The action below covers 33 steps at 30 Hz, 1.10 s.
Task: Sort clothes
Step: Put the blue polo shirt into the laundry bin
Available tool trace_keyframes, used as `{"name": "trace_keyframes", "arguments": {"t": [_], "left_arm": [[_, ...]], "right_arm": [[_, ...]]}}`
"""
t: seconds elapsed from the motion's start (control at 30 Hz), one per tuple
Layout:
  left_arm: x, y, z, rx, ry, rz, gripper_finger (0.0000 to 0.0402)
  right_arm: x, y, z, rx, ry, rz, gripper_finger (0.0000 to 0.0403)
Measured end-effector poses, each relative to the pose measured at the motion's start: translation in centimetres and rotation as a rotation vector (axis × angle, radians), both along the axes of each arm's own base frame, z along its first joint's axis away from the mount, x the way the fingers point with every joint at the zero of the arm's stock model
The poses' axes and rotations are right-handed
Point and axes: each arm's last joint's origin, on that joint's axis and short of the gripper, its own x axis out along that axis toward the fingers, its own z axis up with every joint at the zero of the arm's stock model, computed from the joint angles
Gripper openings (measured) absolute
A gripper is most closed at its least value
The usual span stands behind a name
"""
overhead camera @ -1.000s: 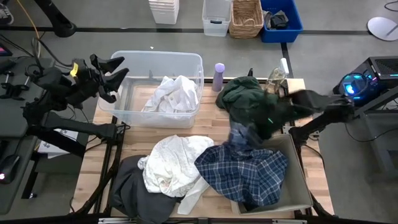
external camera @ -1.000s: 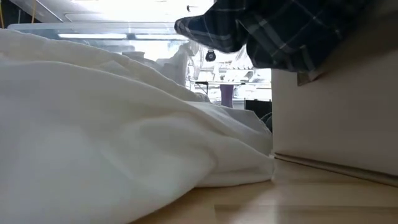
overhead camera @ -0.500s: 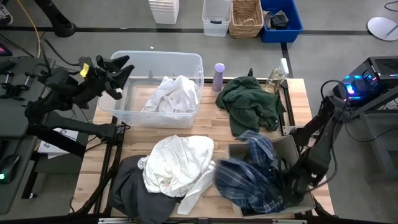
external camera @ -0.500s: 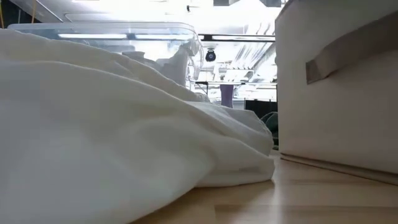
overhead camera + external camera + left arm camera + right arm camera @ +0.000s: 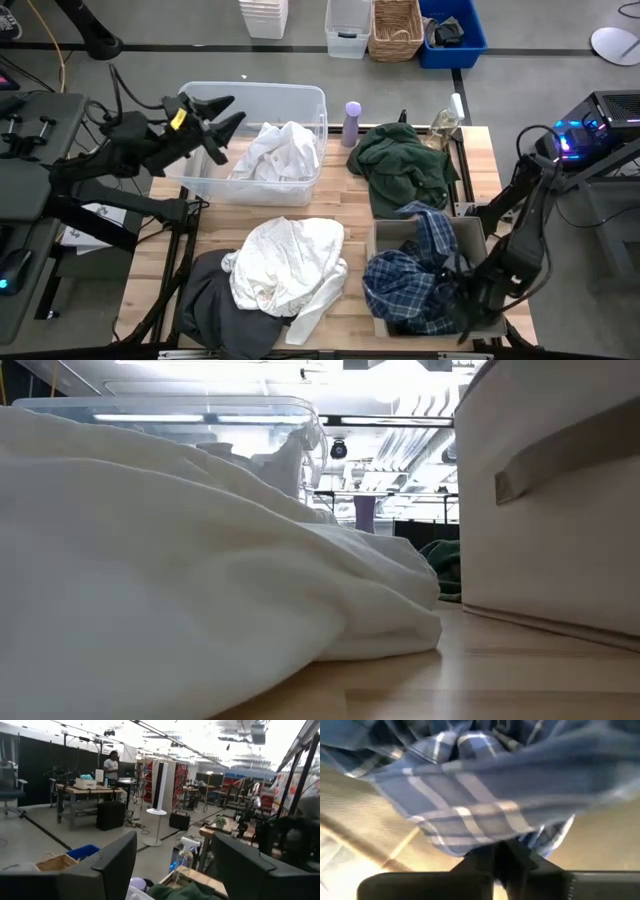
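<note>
Right hand [image 5: 462, 300] down inside beige fabric bin [image 5: 478, 240], lower right of high view; fingers pressed together on a fold of blue-and-white plaid shirt [image 5: 415, 275], per right wrist view [image 5: 485, 815]. Shirt bunched mostly inside bin, one sleeve draped over bin's upper rim. Right arm bent down from right edge of frame.

Left hand [image 5: 222, 115] upper left of high view, raised over left rim of clear plastic tub [image 5: 310, 100], fingers [image 5: 117, 857] spread apart, holding nothing. Pointed toward room in left wrist view; person standing far off at a work table there.

White garment [image 5: 280, 150] crumpled inside tub, right half. Dark green garment [image 5: 400, 165] heaped on bench [image 5: 345, 195] upper centre-right, just above bin. Lilac bottle [image 5: 352, 122] upright between tub and green garment. Cream garment [image 5: 285, 262] lower centre, lying partly over dark grey garment [image 5: 215, 310] at lower left edge of bench.

Low view: cream garment [image 5: 180, 560] filling left and centre, bin wall [image 5: 550, 530] with strap handle at right, green garment [image 5: 440, 565] glimpsed between.
</note>
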Motion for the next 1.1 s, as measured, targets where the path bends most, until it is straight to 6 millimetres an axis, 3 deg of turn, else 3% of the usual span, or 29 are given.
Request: {"name": "trace_keyframes", "arguments": {"t": [0.37, 0.47, 0.6, 0.73, 0.87, 0.97, 1.1], "left_arm": [[-0.3, 0.0, -0.3, 0.061, 0.079, 0.014, 0.0246], [-1.0, 0.1, -0.4, 0.062, 0.100, 0.049, 0.0246], [-1.9, 0.4, -0.9, -0.014, 0.112, 0.079, 0.0246], [-1.8, 0.7, -2.1, -0.133, 0.114, -0.054, 0.0246], [0.0, 0.9, -4.6, -0.219, 0.091, -0.249, 0.0246], [1.6, 0.8, -7.2, -0.298, 0.027, -0.392, 0.0246], [2.7, 0.2, -9.9, -0.389, -0.094, -0.510, 0.0246]], "right_arm": [[-0.1, -1.3, 5.3, 0.049, -0.048, -0.024, 0.0174], [0.8, -3.1, 7.4, -0.006, -0.159, -0.165, 0.0197], [2.6, -7.1, 9.4, -0.109, -0.334, -0.392, 0.0200], [4.5, -12.2, 8.8, -0.200, -0.327, -0.510, 0.0199], [6.0, -16.9, 6.1, -0.199, -0.158, -0.523, 0.0199], [6.8, -19.3, 3.7, -0.120, -0.038, -0.461, 0.0199], [6.8, -21.0, 1.7, -0.084, 0.042, -0.456, 0.0199]]}}
